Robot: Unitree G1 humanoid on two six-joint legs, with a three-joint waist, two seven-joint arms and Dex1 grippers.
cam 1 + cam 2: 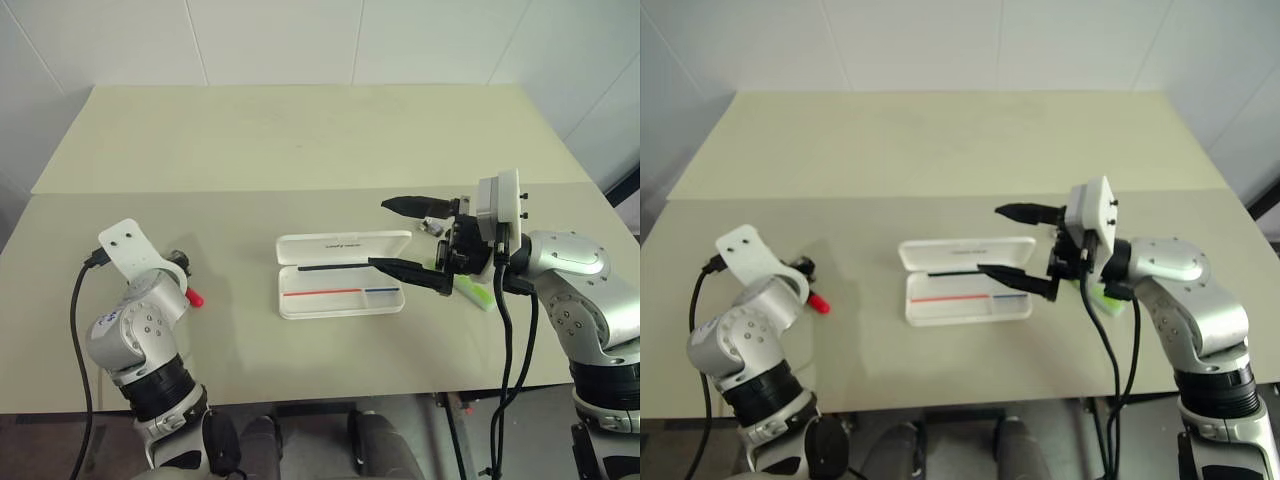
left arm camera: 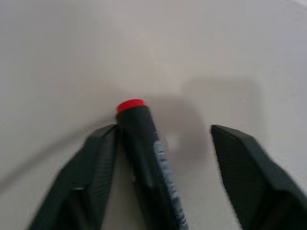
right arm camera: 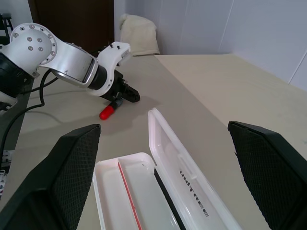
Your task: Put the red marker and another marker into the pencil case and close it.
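The case lay open at mid-frame, lid back, with bare table all around it. At lower left, the left gripper straddled the red marker, one finger touching it, the other apart. At right, the right gripper hung wide and empty over the case's right end, the green marker beneath its wrist.

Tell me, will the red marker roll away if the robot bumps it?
Probably, yes. The red marker looks round and smooth, lying flat on the table, so a sideways nudge could roll it. It also looks stiff, so the left gripper, fingers on either side, shouldn't bend it.
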